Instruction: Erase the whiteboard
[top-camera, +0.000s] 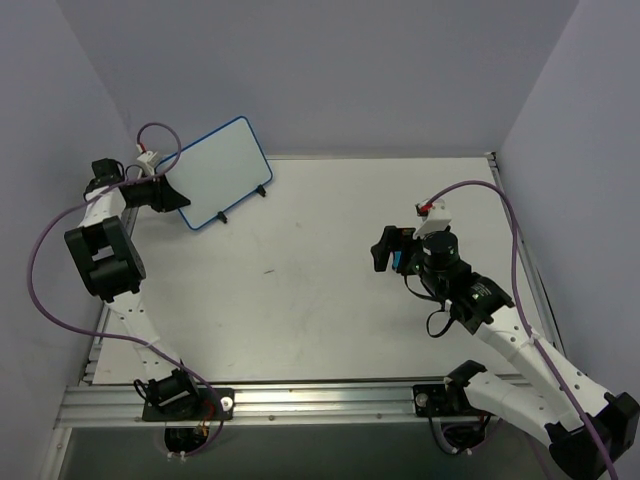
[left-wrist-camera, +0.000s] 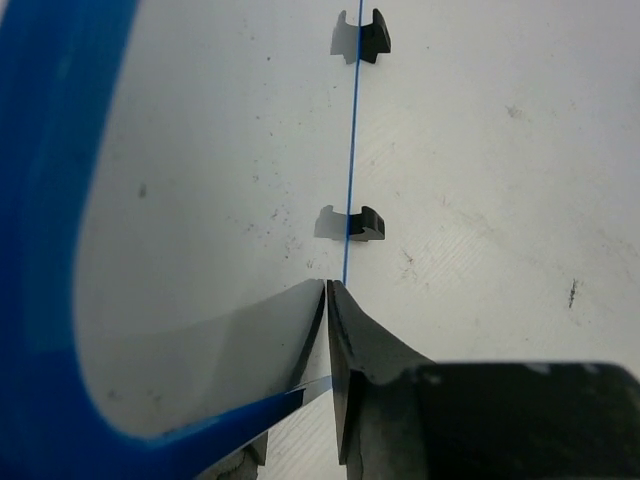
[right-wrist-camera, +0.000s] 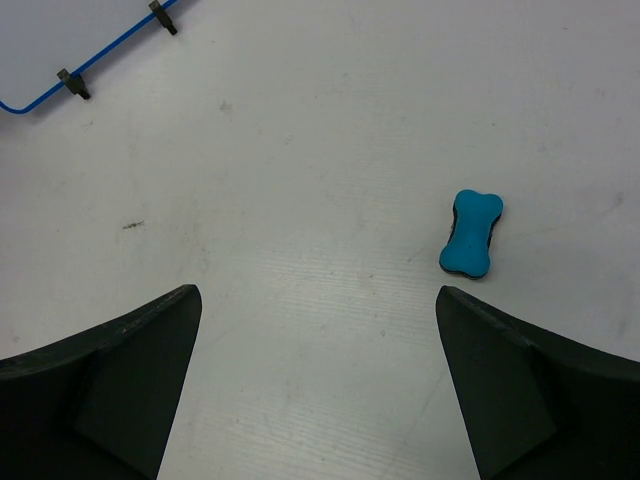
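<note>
Top view: the whiteboard stood upper left, long axis rising rightward, with the left pincer at its left edge and the right pincer well apart. Left wrist: a finger met the board's edge; whether it gripped could not be told. Right wrist: jaws wide, empty; eraser right of centre.

I'm working in what looks like a robotics lab cell. A bare white table is boxed in by blank pale walls at the top and both sides of the frame. An aluminium rail along the bottom edge carries the bolted arm bases, and purple cables loop loose.
</note>
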